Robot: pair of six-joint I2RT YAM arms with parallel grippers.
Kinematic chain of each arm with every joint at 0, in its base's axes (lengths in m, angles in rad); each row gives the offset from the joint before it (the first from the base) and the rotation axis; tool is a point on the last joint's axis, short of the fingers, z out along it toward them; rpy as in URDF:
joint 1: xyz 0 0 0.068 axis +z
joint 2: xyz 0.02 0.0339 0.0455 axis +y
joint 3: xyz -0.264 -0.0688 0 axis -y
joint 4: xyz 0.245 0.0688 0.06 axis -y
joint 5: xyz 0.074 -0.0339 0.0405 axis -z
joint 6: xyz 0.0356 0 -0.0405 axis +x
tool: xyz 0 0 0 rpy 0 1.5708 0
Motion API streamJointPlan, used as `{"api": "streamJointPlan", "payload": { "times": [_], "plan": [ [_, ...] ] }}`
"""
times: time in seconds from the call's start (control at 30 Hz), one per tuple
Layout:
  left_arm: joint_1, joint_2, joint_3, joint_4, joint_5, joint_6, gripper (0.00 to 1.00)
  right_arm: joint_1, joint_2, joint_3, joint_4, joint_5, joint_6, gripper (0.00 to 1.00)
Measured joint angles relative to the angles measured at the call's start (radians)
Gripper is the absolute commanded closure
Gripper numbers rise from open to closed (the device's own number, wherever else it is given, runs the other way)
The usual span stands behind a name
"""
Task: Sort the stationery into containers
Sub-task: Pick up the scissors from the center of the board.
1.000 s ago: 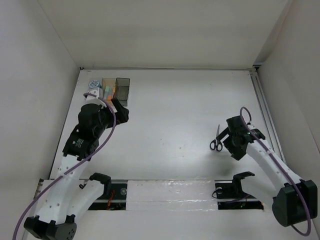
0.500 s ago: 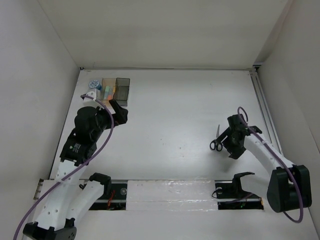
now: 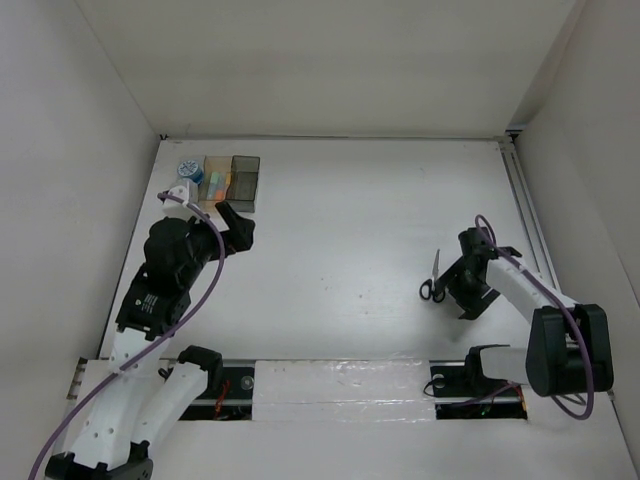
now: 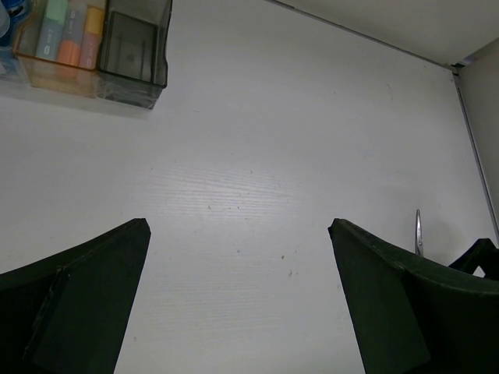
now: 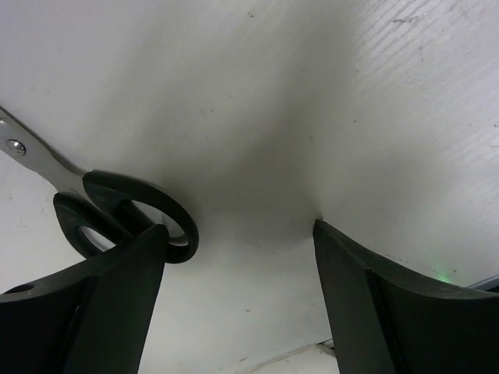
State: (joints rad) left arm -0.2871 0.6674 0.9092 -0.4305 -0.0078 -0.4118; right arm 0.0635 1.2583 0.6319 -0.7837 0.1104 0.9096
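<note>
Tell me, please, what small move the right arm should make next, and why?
Probably keep closing the right gripper where it is, on the scissors' handle: the edge of their black handle loop is already inside the open gap, by the left finger's tip.

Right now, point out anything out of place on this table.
Only the scissors stand out: they lie loose at the right, far from the bins at the far left, where markers already sit. The right gripper is beside their handles, jaws open, nothing held.
</note>
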Motion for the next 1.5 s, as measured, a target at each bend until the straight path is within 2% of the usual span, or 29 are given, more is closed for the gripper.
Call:
{"api": "streamJointPlan", "payload": {
  "times": [0.17,0.2,0.23,0.27,0.33,0.37,0.4,0.47,0.73,0.9,1.03,1.23,1.37,1.5],
  "plan": [
    [0.000,-0.010,0.000,0.000,0.000,0.003,0.00,-0.017,0.055,0.024,-0.002,-0.011,-0.037,0.28],
    [0.000,-0.011,0.000,0.000,0.000,0.003,0.00,-0.019,0.071,0.034,-0.009,-0.013,-0.044,0.47],
    [0.000,-0.011,0.000,0.000,0.000,0.003,0.00,-0.023,0.085,0.043,-0.013,-0.017,-0.057,0.53],
    [0.000,-0.011,0.000,0.000,0.000,0.003,0.00,-0.024,0.096,0.050,-0.016,-0.019,-0.066,0.53],
    [0.000,-0.011,0.000,0.000,0.000,0.003,0.00,-0.026,0.110,0.060,-0.020,-0.021,-0.077,0.73],
    [0.000,-0.011,0.000,0.000,0.000,0.003,0.00,-0.026,0.117,0.065,-0.023,-0.021,-0.087,0.75],
    [0.000,-0.011,0.000,0.000,0.000,0.003,0.00,-0.026,0.123,0.069,-0.027,-0.022,-0.093,0.82],
    [0.000,-0.011,0.000,0.000,0.000,0.003,0.00,-0.027,0.137,0.079,-0.039,-0.021,-0.105,1.00],
    [0.000,0.000,0.000,0.000,0.000,0.003,0.00,-0.019,0.149,0.100,-0.040,-0.053,-0.138,1.00],
    [0.000,0.045,0.000,0.004,0.015,0.008,0.00,0.117,0.032,0.122,0.059,-0.061,-0.134,1.00],
    [0.000,0.146,0.001,0.013,0.071,0.018,0.00,0.256,-0.035,0.191,0.126,-0.049,-0.146,1.00],
    [0.001,0.329,0.010,0.028,0.259,0.024,0.00,0.528,0.013,0.299,0.245,-0.020,-0.222,1.00],
    [0.001,0.325,0.011,0.117,0.448,-0.007,0.00,0.665,0.100,0.336,0.306,-0.032,-0.256,1.00],
    [0.001,0.317,0.019,0.208,0.552,-0.044,0.00,0.758,0.159,0.374,0.327,-0.036,-0.259,1.00]
  ]
}}
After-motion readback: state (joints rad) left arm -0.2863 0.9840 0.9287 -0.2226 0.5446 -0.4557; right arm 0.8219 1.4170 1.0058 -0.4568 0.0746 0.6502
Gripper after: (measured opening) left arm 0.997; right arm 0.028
